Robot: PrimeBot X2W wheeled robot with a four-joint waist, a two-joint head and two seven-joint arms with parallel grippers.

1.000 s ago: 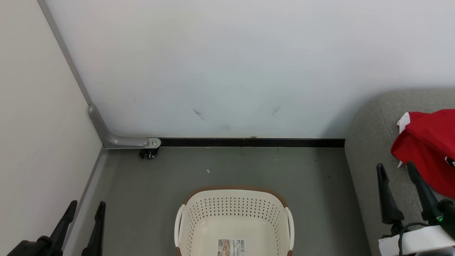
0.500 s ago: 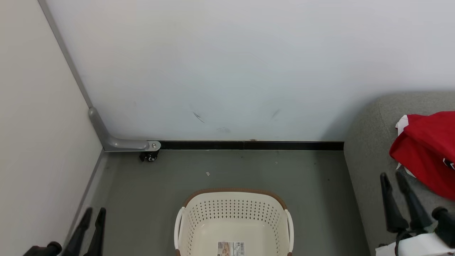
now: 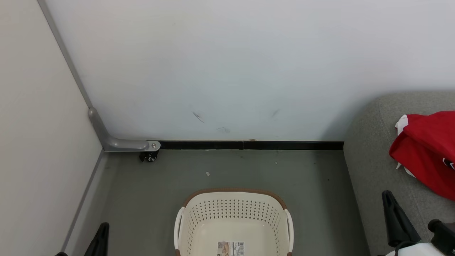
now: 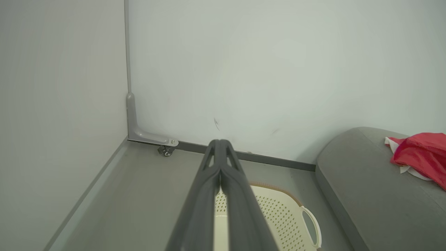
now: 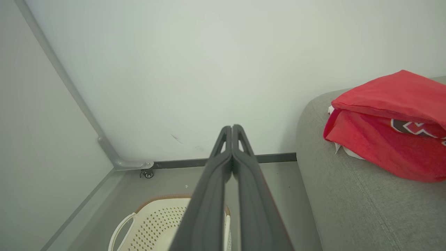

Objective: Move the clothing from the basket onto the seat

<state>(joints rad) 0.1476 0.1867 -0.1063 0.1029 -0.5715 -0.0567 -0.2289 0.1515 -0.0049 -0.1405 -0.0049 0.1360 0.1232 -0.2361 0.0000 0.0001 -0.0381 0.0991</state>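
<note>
Both pincers [image 4: 220, 141] [image 5: 231, 126] closed; two garments [image 5: 383, 101] [image 5: 376, 153] lie on seat [image 5: 348, 209].

Before you: grey floor [image 3: 142, 199] carrying the cream basket [image 3: 233, 209] near the wall [image 3: 249, 71]; grey seat [image 3: 373, 177] to your right bearing the red clothing [image 3: 426, 153].

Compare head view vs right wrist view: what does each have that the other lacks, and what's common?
Head view adds the left gripper and the paper label on the floor of the basket. Right wrist view adds the right gripper shut tip to tip, and more of the jersey's outlined print. Both: basket, seat, red clothing lying on it.
</note>
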